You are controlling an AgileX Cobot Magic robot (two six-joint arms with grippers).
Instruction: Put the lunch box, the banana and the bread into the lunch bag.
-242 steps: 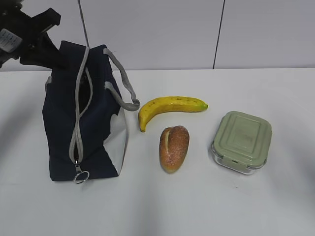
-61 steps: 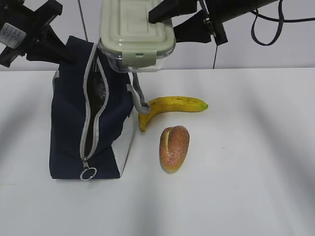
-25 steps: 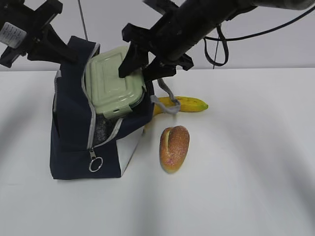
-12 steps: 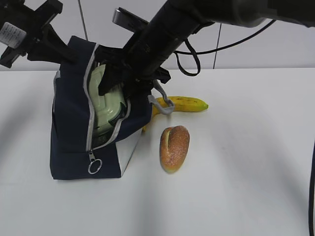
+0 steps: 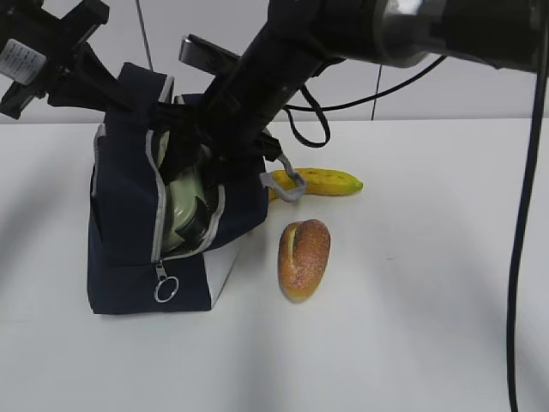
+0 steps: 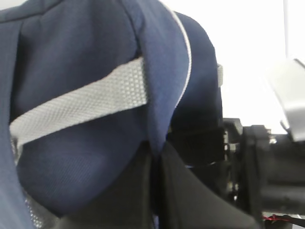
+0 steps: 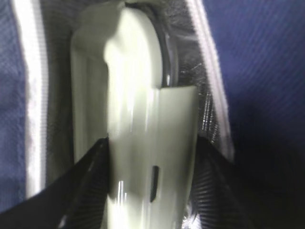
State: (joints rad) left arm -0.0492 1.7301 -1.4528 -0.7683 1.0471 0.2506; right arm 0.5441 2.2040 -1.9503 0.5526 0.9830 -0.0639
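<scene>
The right jaws point(image 7: 147, 191) stand about half open, clamped on either side of the lunch box point(image 7: 138, 143), which sits on edge inside the mouth of the lunch bag point(image 5: 129, 223) at the left of the exterior view. The left jaws point(image 6: 155, 186) are closed, pinching the bag's navy fabric near its upper left edge. The banana point(image 5: 330, 182) lies on the white bench point(image 5: 412, 326) just right of the bag, partly behind a grey strap point(image 5: 287, 184). The bread point(image 5: 304, 258) lies in front of the banana, apart from it.
</scene>
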